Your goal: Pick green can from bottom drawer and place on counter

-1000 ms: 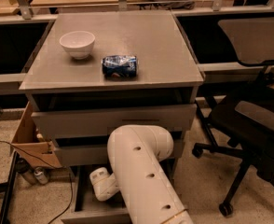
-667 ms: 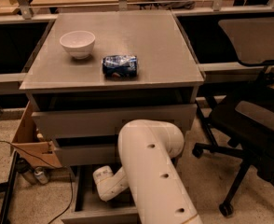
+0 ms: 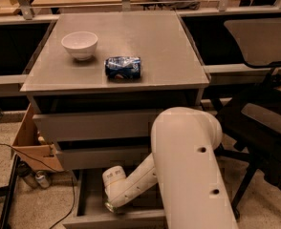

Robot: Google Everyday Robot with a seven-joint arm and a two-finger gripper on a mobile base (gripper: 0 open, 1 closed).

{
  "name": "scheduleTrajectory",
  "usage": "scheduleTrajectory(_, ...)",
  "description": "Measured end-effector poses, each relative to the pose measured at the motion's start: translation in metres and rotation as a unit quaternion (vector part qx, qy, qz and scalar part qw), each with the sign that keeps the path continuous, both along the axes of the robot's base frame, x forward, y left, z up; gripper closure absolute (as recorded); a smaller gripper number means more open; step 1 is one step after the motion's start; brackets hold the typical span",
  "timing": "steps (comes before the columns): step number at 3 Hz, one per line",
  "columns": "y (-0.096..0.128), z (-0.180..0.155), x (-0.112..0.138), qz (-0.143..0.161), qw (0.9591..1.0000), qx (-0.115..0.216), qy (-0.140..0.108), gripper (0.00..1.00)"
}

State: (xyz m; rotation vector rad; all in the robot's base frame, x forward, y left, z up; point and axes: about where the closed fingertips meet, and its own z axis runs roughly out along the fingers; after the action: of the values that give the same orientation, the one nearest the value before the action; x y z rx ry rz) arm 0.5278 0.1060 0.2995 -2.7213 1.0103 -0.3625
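Note:
The bottom drawer (image 3: 83,202) stands pulled open below the two shallower grey drawers. My white arm (image 3: 188,166) bends down into it. My gripper (image 3: 111,207) is low inside the drawer at its left-middle, mostly hidden by the wrist and the drawer front. The green can is not in view; it is hidden inside the drawer or behind my arm. The grey counter (image 3: 150,42) tops the cabinet and carries a blue-and-white can (image 3: 123,67) lying on its side.
A white bowl (image 3: 79,44) sits at the counter's left. A cardboard box (image 3: 28,144) and bottles (image 3: 35,178) are on the floor at the left. A black office chair (image 3: 267,128) stands close at the right. Tan desks run along the back.
My arm has swung to the right across the view, and the wrist has shifted slightly right inside the open bottom drawer. The counter's objects have not moved.

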Motion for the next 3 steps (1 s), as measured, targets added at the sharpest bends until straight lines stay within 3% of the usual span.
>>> scheduleTrajectory(1,-0.017,0.048,-0.03,-0.003,0.9998,0.013,0.013,1.0)
scheduleTrajectory(2,-0.041,0.102,-0.064,0.004,0.9998,-0.001,0.022,1.0)
scheduleTrajectory(3,-0.067,0.159,-0.075,0.02,0.999,-0.039,0.006,1.0)
